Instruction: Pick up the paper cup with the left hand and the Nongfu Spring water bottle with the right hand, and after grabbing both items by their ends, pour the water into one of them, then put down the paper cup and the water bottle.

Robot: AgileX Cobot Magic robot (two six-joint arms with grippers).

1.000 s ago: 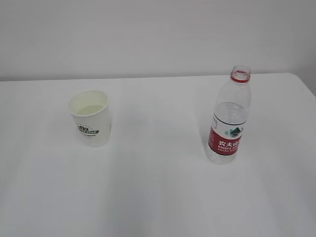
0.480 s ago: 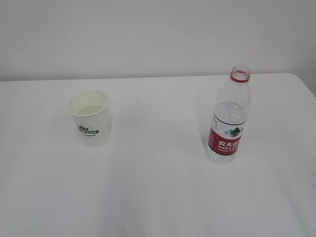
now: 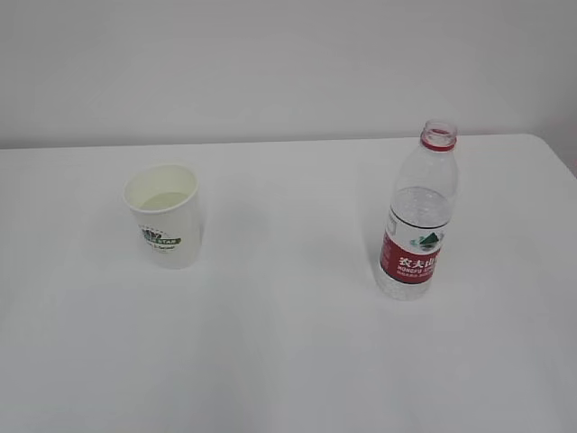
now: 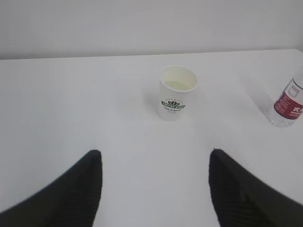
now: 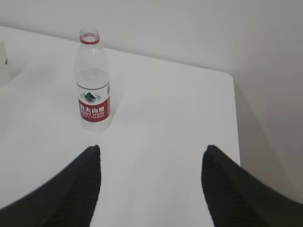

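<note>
Paper cup (image 3: pixel 163 215) standing upright on the left of the white table (image 3: pixel 288 361), some water (image 3: pixel 163 199) inside. Nongfu Spring water bottle (image 3: pixel 418 215) standing upright on the right, cap off, partly full, well apart from the cup. Left hand (image 4: pixel 154 189) spread wide, holding nothing, hanging back from the cup. Right hand (image 5: pixel 151 189) spread wide too, holding nothing, back from the bottle.

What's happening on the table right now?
Nothing is held. The cup and the uncapped bottle stand upright and apart on the white table. The left pincer is open, short of the cup; the right pincer is open, short of the bottle. The cup seems to hold some liquid; the bottle is partly full.
</note>
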